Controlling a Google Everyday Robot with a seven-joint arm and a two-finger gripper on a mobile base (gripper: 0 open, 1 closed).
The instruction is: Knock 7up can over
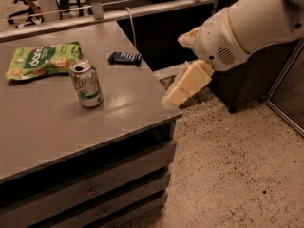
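Observation:
The 7up can (86, 83) stands upright on the grey table (57, 127), left of its middle, silver-white with green lettering and a silver top with a pull-tab. My gripper (179, 90), cream-coloured at the end of the white arm (247, 25), hangs in the air just beyond the table's right edge, well above the height of the tabletop. It is well to the right of the can and touches nothing.
A flat green snack bag (42, 60) lies behind and left of the can. A small dark blue packet (124, 57) lies near the table's far right edge. Drawers (90, 189) front the table. Speckled floor (237, 175) lies to the right, a dark cabinet behind the arm.

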